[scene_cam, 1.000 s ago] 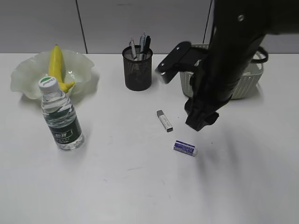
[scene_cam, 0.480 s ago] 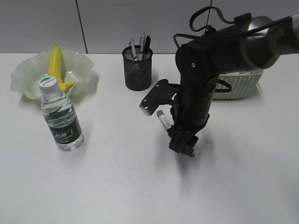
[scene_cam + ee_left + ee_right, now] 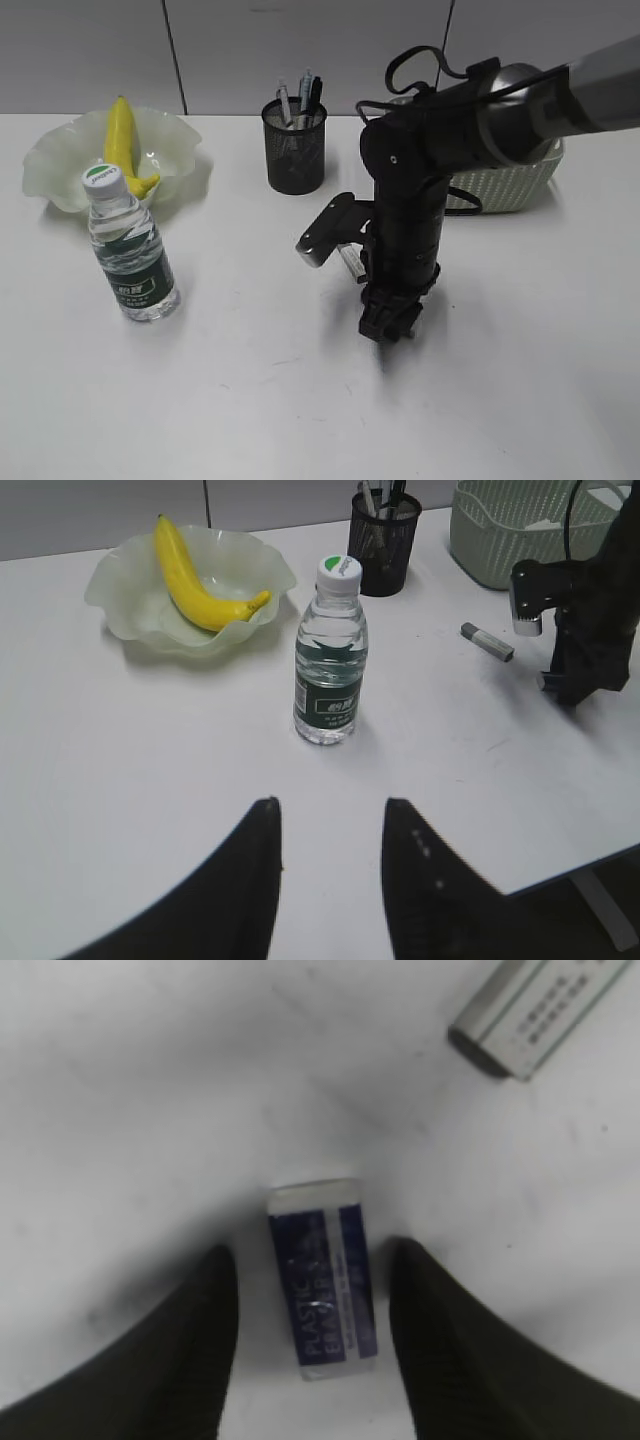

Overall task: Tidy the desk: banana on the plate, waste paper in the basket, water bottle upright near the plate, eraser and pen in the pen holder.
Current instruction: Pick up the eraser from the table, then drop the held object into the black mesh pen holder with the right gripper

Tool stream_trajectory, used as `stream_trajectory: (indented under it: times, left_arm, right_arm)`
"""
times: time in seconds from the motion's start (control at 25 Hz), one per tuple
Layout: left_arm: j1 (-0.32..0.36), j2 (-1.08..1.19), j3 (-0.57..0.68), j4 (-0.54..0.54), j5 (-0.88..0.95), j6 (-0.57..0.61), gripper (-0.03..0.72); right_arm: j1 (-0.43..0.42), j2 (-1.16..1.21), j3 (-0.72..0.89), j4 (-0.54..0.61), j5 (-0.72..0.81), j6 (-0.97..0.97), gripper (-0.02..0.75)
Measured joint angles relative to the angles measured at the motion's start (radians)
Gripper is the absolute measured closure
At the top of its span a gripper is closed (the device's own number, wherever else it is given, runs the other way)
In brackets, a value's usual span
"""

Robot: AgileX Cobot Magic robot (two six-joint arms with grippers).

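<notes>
My right gripper points straight down at the desk and is open. The blue-and-white eraser lies flat between its fingers with a gap on each side. In the exterior view the gripper hides the eraser. The banana lies in the plate. Beside the plate, the water bottle stands upright. Pens stand in the pen holder. My left gripper hovers open and empty over the near desk. The waste paper is in the basket.
A short grey stick-like object lies just left of the right arm, also seen in the right wrist view. The basket stands behind the arm at the back right. The desk's near edge shows in the left wrist view.
The right arm swung left and down from beside the basket until its gripper straddled the eraser. Its jaws narrowed a little. The left gripper has not moved.
</notes>
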Motion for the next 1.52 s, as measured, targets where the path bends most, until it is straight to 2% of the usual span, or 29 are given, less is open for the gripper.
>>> stream_trajectory:
  times: [0.04,0.08,0.12,0.28,0.44,0.52,0.64,0.8,0.92,1.24,1.52]
  left_arm:
    - [0.000,0.000,0.000,0.000,0.000,0.000,0.432]
    - [0.000,0.000,0.000,0.000,0.000,0.000,0.432]
    - [0.000,0.000,0.000,0.000,0.000,0.000,0.432]
    - [0.000,0.000,0.000,0.000,0.000,0.000,0.432]
    - [0.000,0.000,0.000,0.000,0.000,0.000,0.432]
    - [0.000,0.000,0.000,0.001,0.000,0.000,0.432]
    - [0.000,0.000,0.000,0.001,0.000,0.000,0.432]
    - [0.000,0.000,0.000,0.001,0.000,0.000,0.432]
    - [0.000,0.000,0.000,0.001,0.000,0.000,0.432]
    - [0.000,0.000,0.000,0.004,0.000,0.000,0.432]
    - [0.000,0.000,0.000,0.005,0.000,0.000,0.432]
  right_arm:
    - [0.000,0.001,-0.002,0.001,0.001,-0.001,0.426]
    - [0.000,0.001,-0.007,0.001,0.002,-0.001,0.517]
    - [0.000,0.002,-0.019,0.000,0.005,-0.001,0.549]
    - [0.000,-0.012,-0.102,0.008,0.008,-0.002,0.539]
    - [0.000,-0.067,-0.240,0.069,-0.024,-0.002,0.539]
    - [0.000,-0.091,-0.314,0.101,-0.084,-0.002,0.542]
    - [0.000,-0.100,-0.384,0.164,-0.263,-0.003,0.542]
    - [0.000,-0.087,-0.396,0.201,-0.565,0.005,0.542]
    - [-0.012,-0.044,-0.398,0.206,-0.703,0.020,0.542]
    - [-0.066,0.113,-0.398,0.260,-0.910,0.236,0.542]
    - [-0.078,0.170,-0.398,0.270,-0.896,0.248,0.521]
